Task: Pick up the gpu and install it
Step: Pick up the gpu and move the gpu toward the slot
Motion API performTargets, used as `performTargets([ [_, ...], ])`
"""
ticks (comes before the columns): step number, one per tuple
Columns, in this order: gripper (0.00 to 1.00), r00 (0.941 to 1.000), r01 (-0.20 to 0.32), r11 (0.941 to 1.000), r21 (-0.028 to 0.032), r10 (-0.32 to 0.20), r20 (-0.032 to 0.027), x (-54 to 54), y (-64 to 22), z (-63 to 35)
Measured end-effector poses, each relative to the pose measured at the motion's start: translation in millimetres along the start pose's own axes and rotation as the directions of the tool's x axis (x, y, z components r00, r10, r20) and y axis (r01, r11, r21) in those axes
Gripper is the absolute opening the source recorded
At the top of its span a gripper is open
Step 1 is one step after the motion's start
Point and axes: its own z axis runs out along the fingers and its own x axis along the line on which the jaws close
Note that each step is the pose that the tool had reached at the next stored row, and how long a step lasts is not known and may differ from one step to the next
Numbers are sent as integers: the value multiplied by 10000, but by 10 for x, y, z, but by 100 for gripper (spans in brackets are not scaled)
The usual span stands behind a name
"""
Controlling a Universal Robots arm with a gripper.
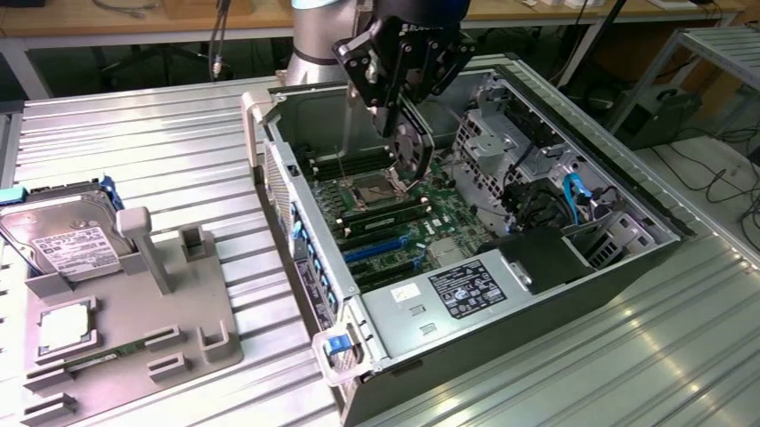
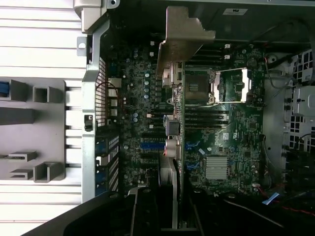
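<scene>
The gripper (image 1: 396,111) is clamping the gpu (image 1: 412,151), which is hanging on edge directly below it over the motherboard (image 1: 433,218) in the open computer case (image 1: 558,302).

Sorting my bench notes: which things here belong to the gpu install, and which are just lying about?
In the job: gpu, held by the hand, over the open computer case.
Lying about: hard drive and CPU chip on the grey holder.

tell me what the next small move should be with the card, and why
Probably ease the tool toward the blue slots before any lowering: it grips the gpu above the open case, unseated, hanging by the CPU socket rather than over those slots.
</scene>
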Motion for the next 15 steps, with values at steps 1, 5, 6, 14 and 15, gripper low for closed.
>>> performTargets([
  [1, 28, 10000, 0, 10000, 0, 0, 0, -14, 0, 1],
  [5, 28, 10000, 0, 10000, 0, 0, 2, -73, -2, 4],
  [6, 28, 10000, 0, 10000, 0, 0, 2, -85, -2, 5],
  [14, 28, 10000, 1, 10000, 0, -1, 4, -217, -5, 11],
  [15, 28, 10000, 0, 10000, 0, 0, 4, -245, -5, 12],
])
